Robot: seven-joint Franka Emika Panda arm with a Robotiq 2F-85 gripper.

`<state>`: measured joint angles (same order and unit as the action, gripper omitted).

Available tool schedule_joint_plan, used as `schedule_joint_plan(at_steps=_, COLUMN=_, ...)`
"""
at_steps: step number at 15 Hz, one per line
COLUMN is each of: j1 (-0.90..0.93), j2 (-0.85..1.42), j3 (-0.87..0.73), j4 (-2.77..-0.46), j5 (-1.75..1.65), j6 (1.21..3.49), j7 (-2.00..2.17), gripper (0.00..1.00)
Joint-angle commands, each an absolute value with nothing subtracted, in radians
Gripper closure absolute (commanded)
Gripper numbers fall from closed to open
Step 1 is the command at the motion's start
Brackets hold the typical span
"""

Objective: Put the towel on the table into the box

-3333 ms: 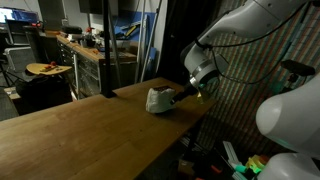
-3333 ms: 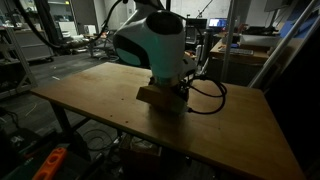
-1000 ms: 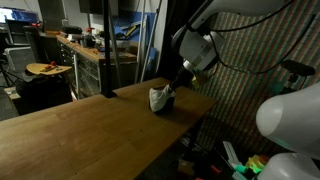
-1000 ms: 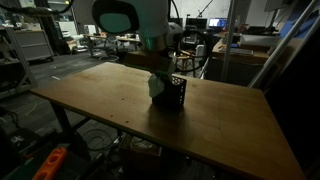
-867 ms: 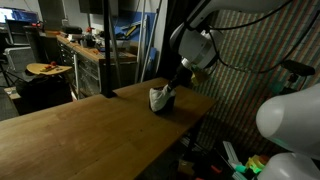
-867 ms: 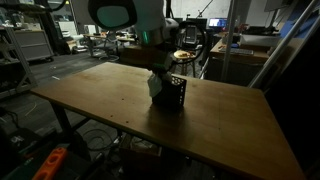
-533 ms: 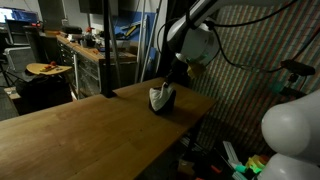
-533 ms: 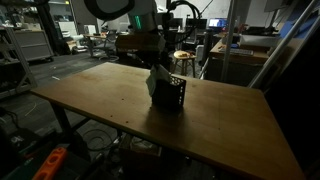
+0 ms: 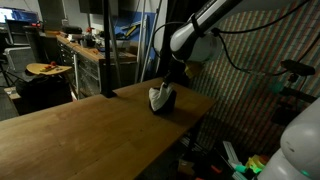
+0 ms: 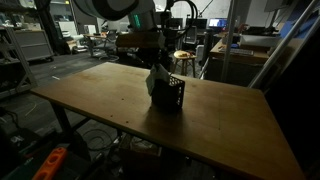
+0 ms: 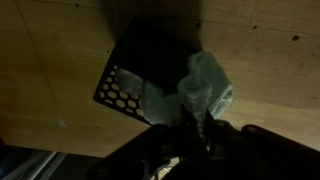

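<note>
The pale towel (image 10: pixel 156 79) hangs in a stretched bunch from my gripper (image 10: pixel 157 64), which is shut on its top. Its lower end reaches down at the near edge of the black mesh box (image 10: pixel 171 95) standing on the wooden table (image 10: pixel 100 95). In an exterior view the towel (image 9: pixel 157 97) shows white against the dark box (image 9: pixel 168 103), with the gripper (image 9: pixel 168 80) just above it. From the wrist view the towel (image 11: pixel 206 84) dangles below the gripper (image 11: pixel 195 132) over the box (image 11: pixel 140 72), whose perforated wall shows at the left.
The box stands near the table's far edge (image 9: pixel 195 100). A black cable (image 10: pixel 205 88) hangs in loops from the arm. Benches and clutter (image 9: pixel 90 45) fill the room beyond, and coloured items (image 9: pixel 245 165) lie on the floor.
The arm has risen and swung over the box, drawing the towel upward into a taller bunch. The gripper has shut on it and the box has not moved.
</note>
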<state>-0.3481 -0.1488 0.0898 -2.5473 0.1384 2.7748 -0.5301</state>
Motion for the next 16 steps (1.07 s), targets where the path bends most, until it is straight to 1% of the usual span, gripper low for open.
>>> schedule_joint_plan(at_steps=1, j1=-0.231, j2=-0.095, j3=-0.040, j4=-2.544, j5=0.097, j6=2.863, j7=-0.496, gripper=0.96)
schedule_joint_plan(at_steps=3, j1=-0.198, j2=-0.066, j3=-0.076, j4=-2.549, j5=0.098, j6=2.924, j7=-0.492, gripper=0.96)
schedule_joint_plan(at_steps=4, j1=-0.242, j2=-0.055, j3=-0.031, j4=-2.548, j5=0.119, j6=2.949, j7=-0.508, gripper=0.96)
schedule_joint_plan(at_steps=8, j1=-0.235, j2=-0.023, j3=-0.032, j4=-2.534, j5=0.108, j6=3.031, j7=-0.498, gripper=0.96)
schedule_joint_plan(at_steps=16, j1=-0.235, j2=-0.004, j3=-0.019, j4=-2.507, j5=0.077, j6=3.026, j7=-0.481, gripper=0.96)
